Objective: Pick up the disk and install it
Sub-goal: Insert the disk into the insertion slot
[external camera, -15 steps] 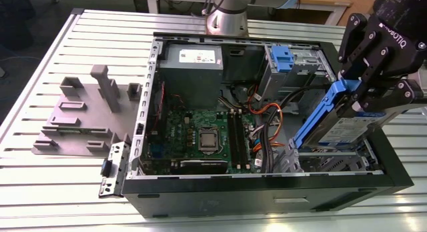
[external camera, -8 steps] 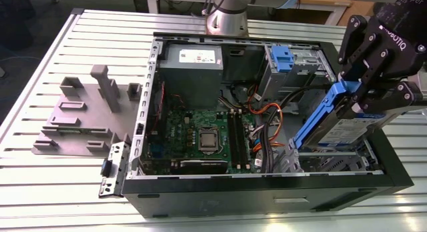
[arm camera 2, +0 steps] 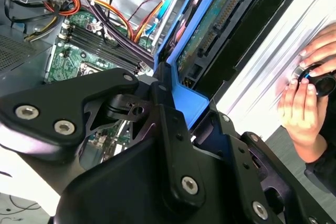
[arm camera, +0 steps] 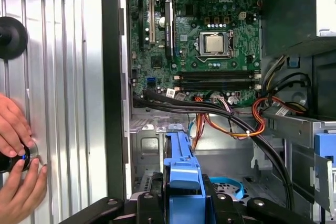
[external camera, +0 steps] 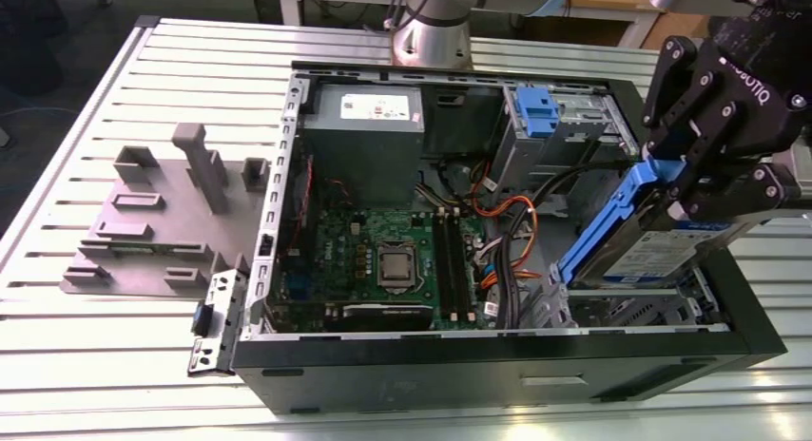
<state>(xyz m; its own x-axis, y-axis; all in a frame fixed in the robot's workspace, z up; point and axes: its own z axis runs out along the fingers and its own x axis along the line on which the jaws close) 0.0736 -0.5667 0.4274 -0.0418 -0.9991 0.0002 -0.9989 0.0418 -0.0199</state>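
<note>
Tool [external camera: 695, 186] noted above the open computer case [external camera: 508, 360] at the exterior view's right, closed on the disk [external camera: 672, 251] and gripping it by its blue side rail [external camera: 607, 222]. Disk held tilted, label side facing up and outward, its lower end over the drive bay [external camera: 634, 308] in the case's near corner; whether it touches the bay cannot be told. In the second wrist view the black fingers [arm camera 2: 173, 129] are seen clamped against the blue rail, with the disk's green circuit board [arm camera 2: 210, 30] exposed beside it. In the first wrist view the blue rail [arm camera: 181, 156] is seen pointing into the case, over the bare metal bay floor. Motherboard [external camera: 380, 241] lies flat in the middle of the case, orange and black cables [external camera: 508, 218] running between it and the bay. Grey box [external camera: 368, 127] with a white sticker and an upright cage [external camera: 558, 127] with a blue latch sit at the far side of the case. Grey fixture plate [external camera: 152, 222] rests on the slatted metal surface [external camera: 102, 365], apart from the case at the exterior view's left. A person's hand [arm camera 2: 299, 111] is recorded on the surface just outside the case wall, fingers around a small dark round object [arm camera 2: 317, 80].
</note>
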